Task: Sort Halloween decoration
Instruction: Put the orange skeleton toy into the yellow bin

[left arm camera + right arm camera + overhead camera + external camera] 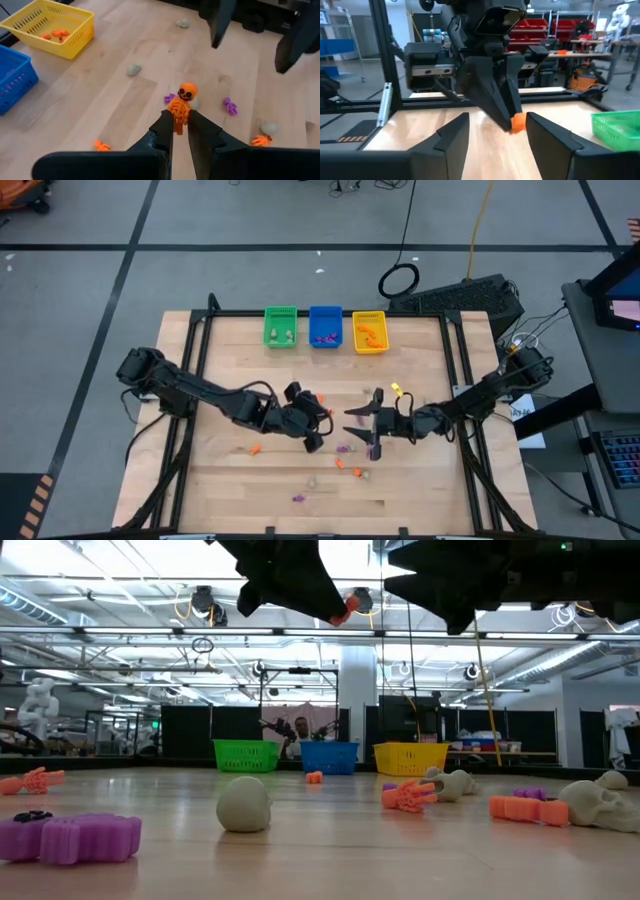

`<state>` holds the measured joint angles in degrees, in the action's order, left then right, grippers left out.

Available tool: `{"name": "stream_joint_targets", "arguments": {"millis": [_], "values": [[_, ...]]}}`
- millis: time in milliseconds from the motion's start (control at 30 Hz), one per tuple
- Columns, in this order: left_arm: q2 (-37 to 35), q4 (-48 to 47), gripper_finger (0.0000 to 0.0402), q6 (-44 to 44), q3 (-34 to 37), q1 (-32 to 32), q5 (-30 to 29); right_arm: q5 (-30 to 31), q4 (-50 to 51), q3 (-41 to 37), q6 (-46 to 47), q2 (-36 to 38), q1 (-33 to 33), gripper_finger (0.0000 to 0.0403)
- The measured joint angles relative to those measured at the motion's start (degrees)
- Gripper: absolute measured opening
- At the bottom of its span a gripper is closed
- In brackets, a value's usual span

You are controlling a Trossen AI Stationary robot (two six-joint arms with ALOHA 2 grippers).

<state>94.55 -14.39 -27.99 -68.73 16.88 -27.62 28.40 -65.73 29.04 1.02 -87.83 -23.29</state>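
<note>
Small Halloween decoration pieces in orange, purple and beige lie scattered on the wooden table (230,480). One of them, an orange skeleton with a pumpkin head (186,94), is held clear of the table by my left gripper (179,119), which is shut on it near the table's middle (320,414). In the low view it shows as an orange spot (345,611) high above the table. My right gripper (497,140) stands open just to the right of it (367,430), facing the left gripper with nothing between its fingers. My left gripper pinches the orange skeleton's lower body and legs (178,123) between its two fingertips. The fingers slant downward toward the table's right side. The pumpkin head sticks out beyond the fingertips, and the figure is lifted clear of the table.
Three small bins stand in a row at the far edge: green (280,327), blue (325,327) and yellow (369,333), each with a few pieces inside. Loose pieces lie under and in front of both grippers, such as an orange one (255,449) and a purple one (298,498).
</note>
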Motion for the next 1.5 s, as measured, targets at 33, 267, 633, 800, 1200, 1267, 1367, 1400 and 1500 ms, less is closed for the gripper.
{"name": "stream_joint_targets", "arguments": {"millis": [33,267,633,800,1200,1267,1367,1400,1500], "values": [[0.0,0.3,0.0041,0.0,0.0,-0.2,0.0,0.0,0.0,0.2,-0.4,0.0,0.3,0.0188],[0.0,0.9,0.0041,0.0,0.0,-0.8,0.1,-4.0,0.9,0.4,0.0,0.0,2.7,0.0191],[0.0,5.3,0.0041,4.9,0.0,-0.3,0.7,-6.1,0.7,0.4,-0.8,-0.1,3.7,0.0188],[0.0,5.4,0.0041,4.9,0.0,-0.2,1.0,-5.9,-0.8,0.4,-2.3,-0.1,3.9,0.0188],[0.0,7.9,0.0041,5.0,0.0,-0.2,1.0,-6.2,-1.7,0.4,-3.3,-0.1,5.2,0.0188],[0.0,8.0,0.0041,5.0,0.0,-0.2,1.0,-6.2,-1.8,0.4,-3.3,-0.1,5.2,0.0188],[0.0,8.4,0.0041,5.0,0.0,-0.3,1.0,-6.2,-1.8,0.4,-3.3,-0.1,5.2,0.0186],[0.0,8.9,0.0041,5.0,0.0,-0.3,1.0,-6.4,-1.8,0.4,-3.3,-0.1,5.2,0.0186],[0.0,11.0,0.0041,6.6,0.0,-0.3,1.1,-7.9,-1.7,0.4,-3.2,-0.1,5.6,0.0186]]}}
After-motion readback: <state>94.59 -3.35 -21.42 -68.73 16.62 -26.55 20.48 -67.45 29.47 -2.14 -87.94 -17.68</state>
